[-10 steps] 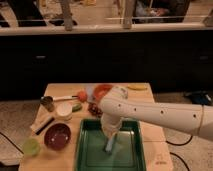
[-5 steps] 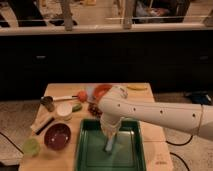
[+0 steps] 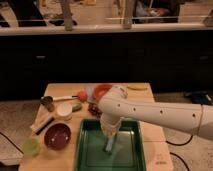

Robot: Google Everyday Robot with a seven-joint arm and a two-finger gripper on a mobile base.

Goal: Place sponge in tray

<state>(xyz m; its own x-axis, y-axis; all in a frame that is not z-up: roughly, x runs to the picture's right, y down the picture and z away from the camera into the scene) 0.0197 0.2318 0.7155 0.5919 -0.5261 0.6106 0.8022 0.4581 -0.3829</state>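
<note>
The green tray [image 3: 85, 150] lies at the front middle of the wooden table. My white arm reaches in from the right and bends down over it. The gripper [image 3: 108, 145] hangs low over the tray's middle, about a hand's width above its floor. A pale bluish shape [image 3: 108, 148] sits at the gripper's tip; I cannot tell whether it is the sponge or part of the gripper. No other clear sponge shows.
Left of the tray are a maroon bowl [image 3: 56, 135], a green cup [image 3: 31, 146], a white cup [image 3: 63, 111], a metal can [image 3: 48, 103] and a dark utensil [image 3: 42, 124]. Behind it are a red fruit [image 3: 81, 95], an orange bowl [image 3: 102, 91] and a yellow item [image 3: 137, 87].
</note>
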